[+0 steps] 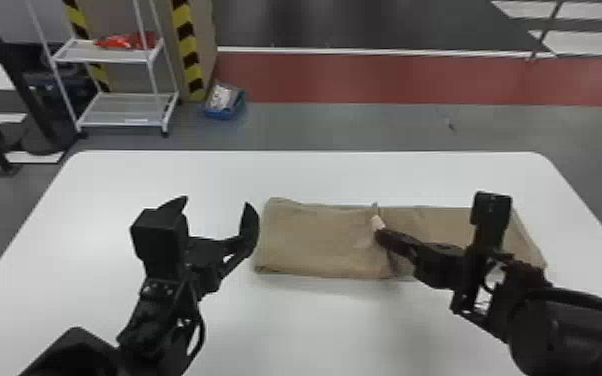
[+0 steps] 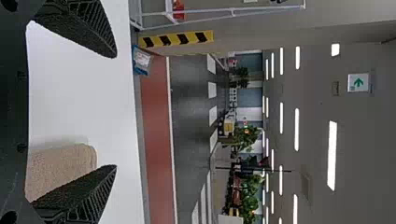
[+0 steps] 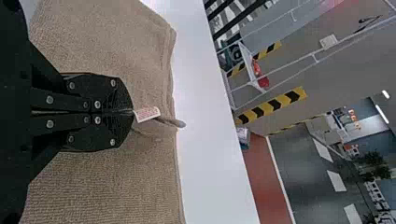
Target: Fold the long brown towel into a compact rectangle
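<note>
Right tool (image 1: 381, 234): two flat black fingers, together and clamped on a pinch of the long brown cloth towel; located over the right half of the tabletop, tips between the far and near edges.

White printed label (image 3: 147, 113): small, rectangular, fixed to the towel directly at the right tool's fingertips. A narrow tongue of cloth (image 3: 170, 122) projects just beside it.

Long brown cloth towel (image 1: 315, 240): laid flat, its length roughly parallel to the far edge, from about mid-width toward the right edge. The end nearer the left edge is squared off; the other end passes beneath the right arm. Slight puckering at the grip.

Left tool (image 1: 219, 204): matching pattern, fingers wide apart, holding nothing; above the tabletop on the left-edge side of the towel, one finger near the towel's end.

Tabletop (image 1: 290, 172): white, smooth, far corners rounded.

Beyond the far edge: white metal shelf rack (image 1: 125, 120) near the far left corner, bearing a red item (image 1: 125, 41); blue box (image 1: 221, 114) on the floor.
</note>
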You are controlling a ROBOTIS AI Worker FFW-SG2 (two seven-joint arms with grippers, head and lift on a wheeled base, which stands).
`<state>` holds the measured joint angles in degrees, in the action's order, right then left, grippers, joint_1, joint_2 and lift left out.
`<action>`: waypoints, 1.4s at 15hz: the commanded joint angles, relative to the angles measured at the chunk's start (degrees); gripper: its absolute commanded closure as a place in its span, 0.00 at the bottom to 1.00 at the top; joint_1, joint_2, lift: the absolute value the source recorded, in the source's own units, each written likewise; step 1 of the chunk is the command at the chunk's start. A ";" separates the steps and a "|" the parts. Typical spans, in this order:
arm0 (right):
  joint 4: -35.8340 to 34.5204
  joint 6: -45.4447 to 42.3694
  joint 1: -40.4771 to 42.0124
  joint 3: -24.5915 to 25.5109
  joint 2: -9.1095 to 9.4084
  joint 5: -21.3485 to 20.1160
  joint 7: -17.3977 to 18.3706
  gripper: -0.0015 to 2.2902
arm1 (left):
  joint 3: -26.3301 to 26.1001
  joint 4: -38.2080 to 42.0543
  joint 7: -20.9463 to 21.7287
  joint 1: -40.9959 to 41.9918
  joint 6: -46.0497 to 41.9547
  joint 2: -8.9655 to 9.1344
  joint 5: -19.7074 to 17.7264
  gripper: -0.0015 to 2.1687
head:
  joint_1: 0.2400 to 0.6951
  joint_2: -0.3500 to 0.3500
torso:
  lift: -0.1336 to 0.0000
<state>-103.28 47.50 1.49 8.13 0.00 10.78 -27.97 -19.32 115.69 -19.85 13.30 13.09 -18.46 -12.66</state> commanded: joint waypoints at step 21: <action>-0.51 8.01 -2.20 28.87 -2.99 17.61 -2.09 0.62 | 1.13 3.66 -0.45 2.78 2.34 -0.18 1.23 0.02 | 1.00 0.21 | 0.07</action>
<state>-105.97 55.42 -0.01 36.30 -1.66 28.96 -30.03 -18.15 119.15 -20.31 15.96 15.36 -18.69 -11.54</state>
